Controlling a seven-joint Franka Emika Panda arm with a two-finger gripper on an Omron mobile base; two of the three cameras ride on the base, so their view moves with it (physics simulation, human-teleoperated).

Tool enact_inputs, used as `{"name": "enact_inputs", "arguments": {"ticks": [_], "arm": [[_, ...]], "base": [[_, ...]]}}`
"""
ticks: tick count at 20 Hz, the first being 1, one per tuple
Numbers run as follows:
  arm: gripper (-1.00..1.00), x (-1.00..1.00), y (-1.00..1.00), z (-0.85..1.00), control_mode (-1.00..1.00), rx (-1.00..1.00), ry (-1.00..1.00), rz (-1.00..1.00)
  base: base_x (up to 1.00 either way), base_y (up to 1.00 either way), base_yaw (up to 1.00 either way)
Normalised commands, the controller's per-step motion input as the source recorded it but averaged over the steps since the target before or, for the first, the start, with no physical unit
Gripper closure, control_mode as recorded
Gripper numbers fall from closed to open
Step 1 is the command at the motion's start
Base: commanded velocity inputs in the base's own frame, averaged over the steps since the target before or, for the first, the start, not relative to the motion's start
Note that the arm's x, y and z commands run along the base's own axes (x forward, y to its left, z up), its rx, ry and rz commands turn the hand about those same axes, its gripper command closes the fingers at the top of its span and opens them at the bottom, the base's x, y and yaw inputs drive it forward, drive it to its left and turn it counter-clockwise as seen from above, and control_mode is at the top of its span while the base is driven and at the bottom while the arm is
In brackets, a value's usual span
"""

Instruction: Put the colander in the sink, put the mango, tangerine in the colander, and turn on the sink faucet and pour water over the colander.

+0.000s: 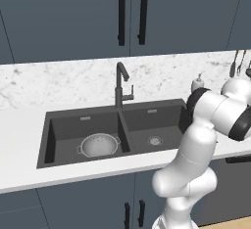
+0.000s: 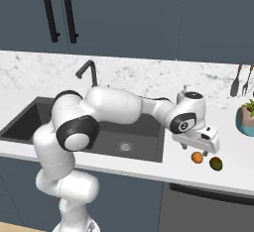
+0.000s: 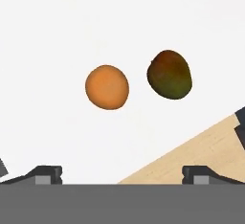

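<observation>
Gripper (image 2: 198, 150) wide open, empty, hovering just above tangerine (image 2: 197, 157) and mango (image 2: 216, 163) on the white counter (image 2: 233, 169). Colander (image 1: 99, 145) sits in left basin of sink (image 1: 49, 135).

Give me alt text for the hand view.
A tangerine and a darker green mango lie side by side, apart, on the white counter, ahead of the open gripper.
</observation>
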Motion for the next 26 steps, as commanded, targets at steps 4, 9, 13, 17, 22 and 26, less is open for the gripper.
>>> {"name": "enact_inputs", "arguments": {"ticks": [4,9,13,17,22,26], "arm": [[-1.0,0.0,0.0,-0.12,-1.0,0.1,-0.01,0.0],[-1.0,0.0,0.0,-0.31,-1.0,0.01,-0.01,-0.01],[-1.0,0.02,0.0,-0.33,-1.0,0.0,-0.02,0.0],[-1.0,0.09,0.0,-0.17,-1.0,0.0,0.0,0.0],[-1.0,0.16,0.01,-0.17,-1.0,0.0,0.0,0.0],[-1.0,0.26,0.07,-0.19,-1.0,0.0,0.0,0.0]], "base": [[0.0,0.0,0.0],[0.0,0.0,0.0],[0.0,0.0,0.0],[0.0,0.0,0.0],[0.0,0.0,0.0],[0.0,0.0,0.0]]}}
